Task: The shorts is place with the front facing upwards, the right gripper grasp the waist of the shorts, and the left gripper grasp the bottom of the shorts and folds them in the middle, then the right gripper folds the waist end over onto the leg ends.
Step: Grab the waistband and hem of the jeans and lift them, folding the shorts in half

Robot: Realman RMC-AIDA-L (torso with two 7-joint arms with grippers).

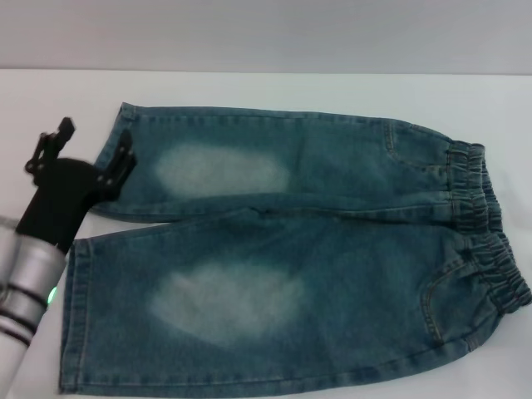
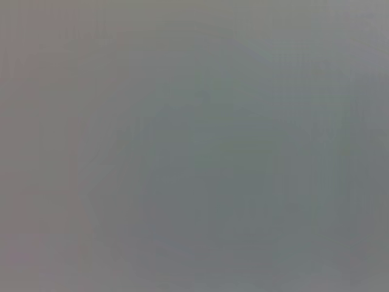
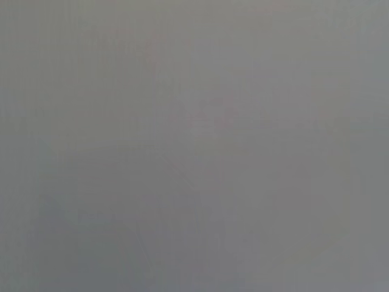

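The blue-green denim shorts (image 1: pixel 291 258) lie flat and spread open on the white table (image 1: pixel 249 90) in the head view. The gathered waist (image 1: pixel 486 224) is at the right. The bottom of the shorts, two straight leg hems (image 1: pixel 71 316), is at the left. My left gripper (image 1: pixel 90 148) hovers open beside the far leg's hem, one prong over the denim edge, holding nothing. The right gripper is out of view. Both wrist views show only a plain grey blur.
Bare white table runs along the far side of the shorts and to the left of the hems. A pale wall (image 1: pixel 266 33) stands behind the table's far edge. My left arm's silver tube (image 1: pixel 25 291) crosses the lower left corner.
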